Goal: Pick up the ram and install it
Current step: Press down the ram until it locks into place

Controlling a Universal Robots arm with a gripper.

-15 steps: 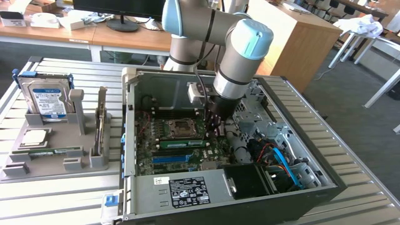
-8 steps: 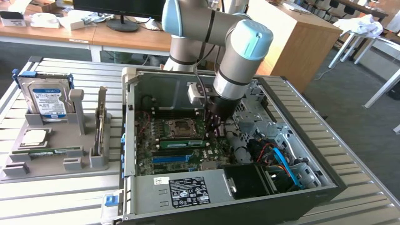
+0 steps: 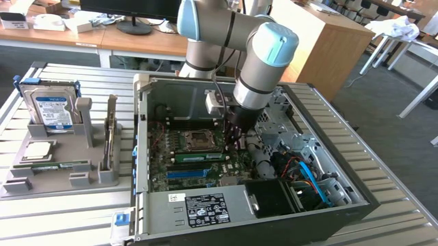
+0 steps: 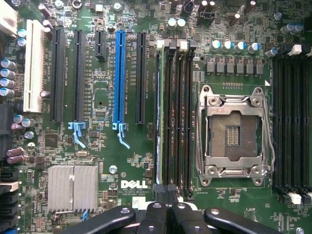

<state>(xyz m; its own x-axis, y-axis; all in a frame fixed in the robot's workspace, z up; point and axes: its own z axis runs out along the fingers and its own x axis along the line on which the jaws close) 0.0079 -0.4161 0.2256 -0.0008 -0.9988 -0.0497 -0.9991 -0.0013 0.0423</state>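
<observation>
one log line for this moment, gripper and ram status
gripper: shut, inside open computer case | green ram stick: upright in motherboard slot beside empty processor socket | second ram stick: on grey holder

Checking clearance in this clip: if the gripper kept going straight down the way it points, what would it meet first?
Most likely the memory slots beside the CPU socket on the motherboard; the shut gripper points down into the open computer case above them. The gap left is unclear.

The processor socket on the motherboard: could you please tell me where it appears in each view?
Exterior view: the processor socket sits mid-board inside the open computer case.
Wrist view: the processor socket lies between two banks of black memory slots.
Shared landmark: the blue expansion slot.
</observation>
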